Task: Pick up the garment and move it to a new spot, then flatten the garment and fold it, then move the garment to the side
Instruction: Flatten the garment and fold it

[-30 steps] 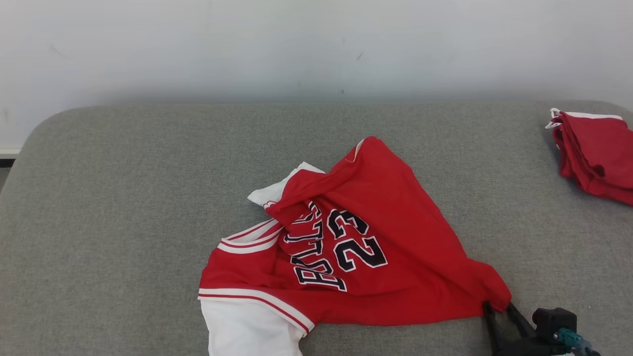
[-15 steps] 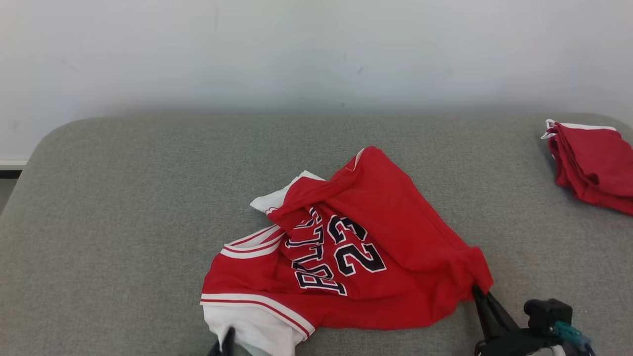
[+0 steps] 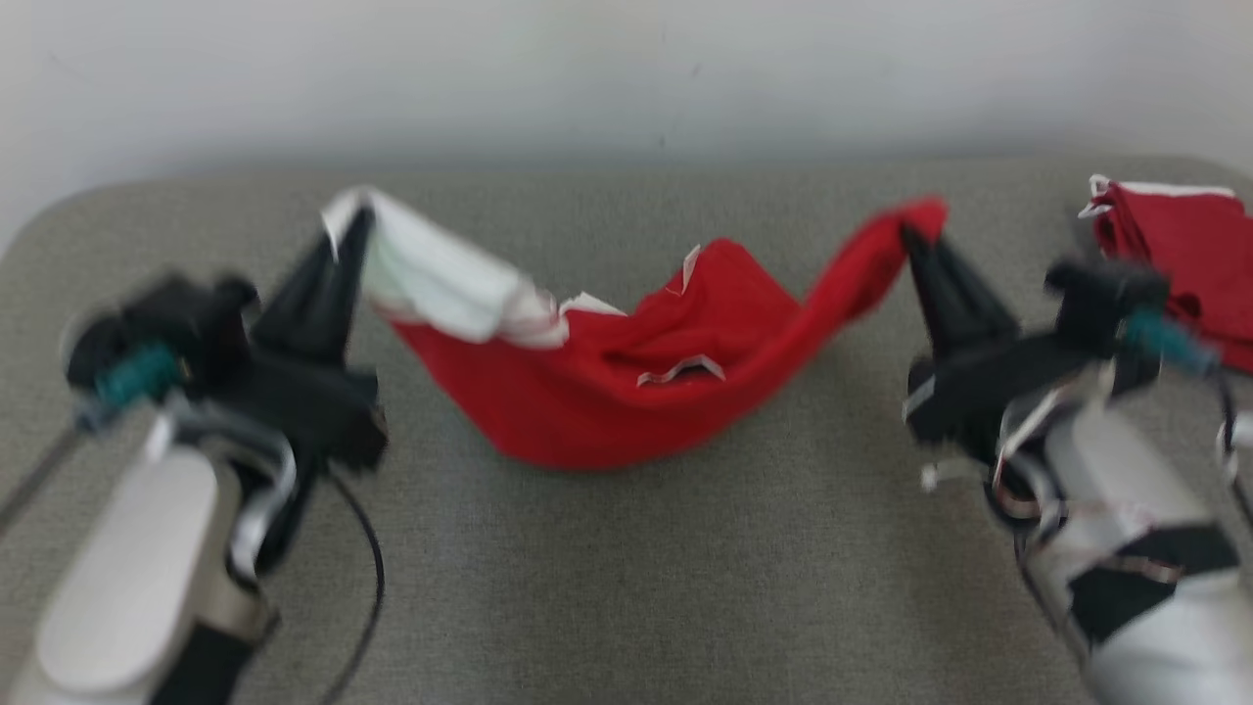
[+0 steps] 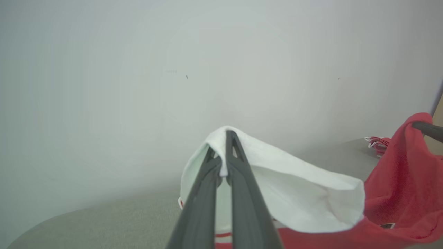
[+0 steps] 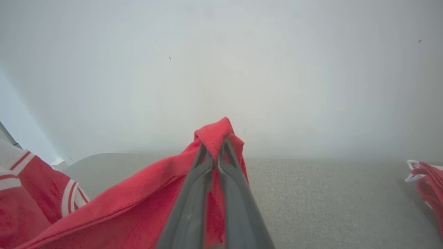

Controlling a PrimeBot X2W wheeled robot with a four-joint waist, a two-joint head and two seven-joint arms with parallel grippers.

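The garment [image 3: 626, 397] is a red jersey with a white sleeve. Its near side hangs in a sagging arc between both arms above the grey table [image 3: 607, 578]. My left gripper [image 3: 354, 223] is shut on the white sleeve at the upper left; the left wrist view shows white cloth [image 4: 277, 180] pinched at the tips of that gripper [image 4: 225, 138]. On the right, my right gripper [image 3: 908, 233] is shut on a red corner, and the right wrist view shows red fabric [image 5: 145, 193] draped over that gripper [image 5: 216, 143]. The jersey's print is hidden in the folds.
A folded pile of red garments [image 3: 1170, 250] lies at the table's far right edge, also in the right wrist view as red cloth [image 5: 427, 183]. A pale wall [image 3: 626, 69] rises behind the table. Open grey surface spreads in front and to the left.
Both grippers closed on the jersey's ends and lifted them off the table, pulling them apart. The camera view has shifted too.
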